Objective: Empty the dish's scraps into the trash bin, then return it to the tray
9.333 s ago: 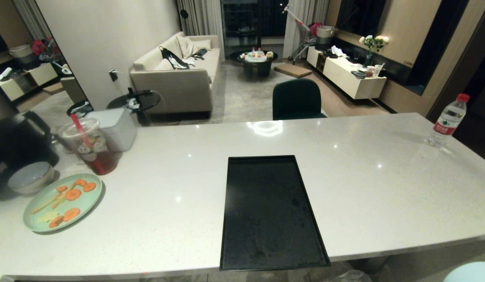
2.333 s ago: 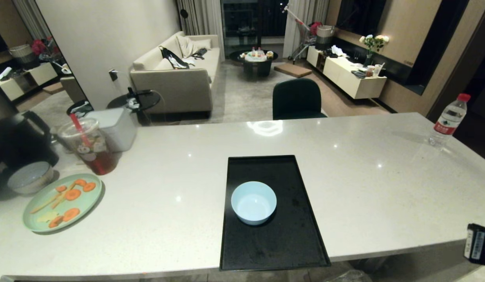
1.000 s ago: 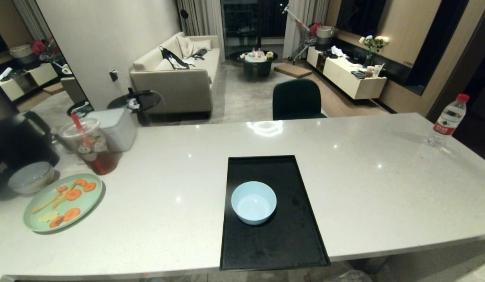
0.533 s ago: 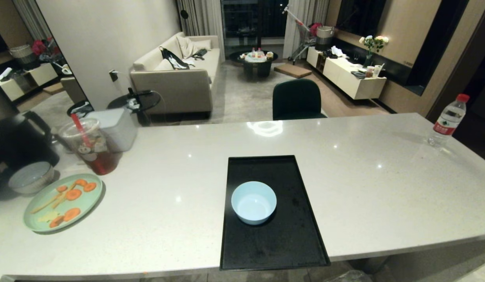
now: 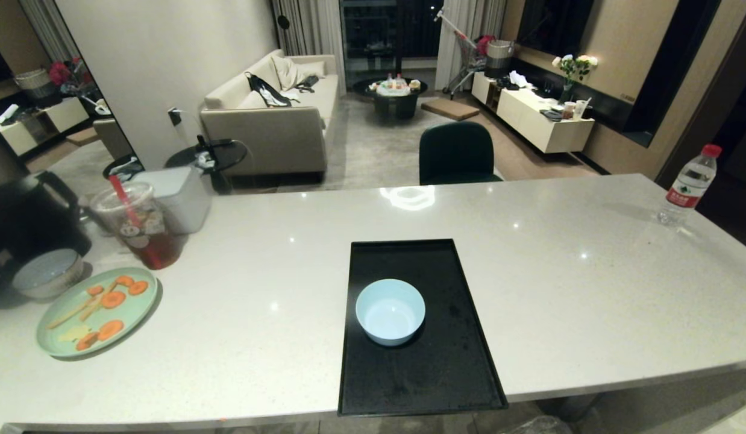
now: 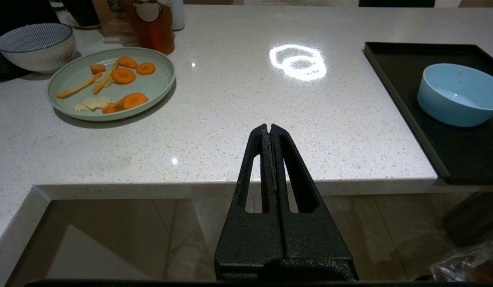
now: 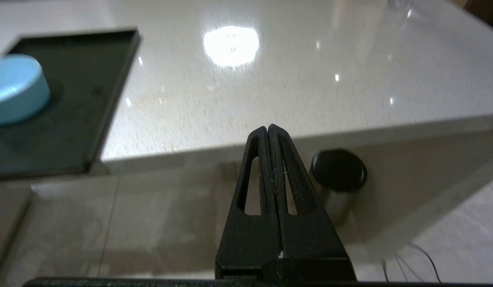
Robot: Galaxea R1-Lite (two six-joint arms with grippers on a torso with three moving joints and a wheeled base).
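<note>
The dish [image 5: 390, 310], a small pale-blue bowl, stands upright on the black tray [image 5: 421, 380] in the middle of the white counter. Its inside looks bare, and the scraps are out of view. The wrist views also catch the dish [image 6: 457, 95] [image 7: 15, 89] on the tray [image 6: 405, 56] [image 7: 83, 52]. My left gripper [image 6: 269, 126] hangs shut and empty below the counter's near edge, left of the tray. My right gripper [image 7: 267, 128] hangs the same way, shut and empty, right of the tray. The trash bin's crinkled bag [image 6: 465, 263] peeks out under the counter.
At the counter's left sit a mint-green plate [image 5: 96, 312] with carrot slices, a striped bowl [image 5: 46, 274], an iced-tea cup [image 5: 138, 226] and a white box [image 5: 174, 198]. A water bottle [image 5: 686, 187] stands far right. A black-lidded steel bin [image 7: 338, 175] stands on the floor.
The tray was bare in the oldest frame; the dish now sits on it. My right arm, seen at the right edge two seconds ago, has left the head view.
</note>
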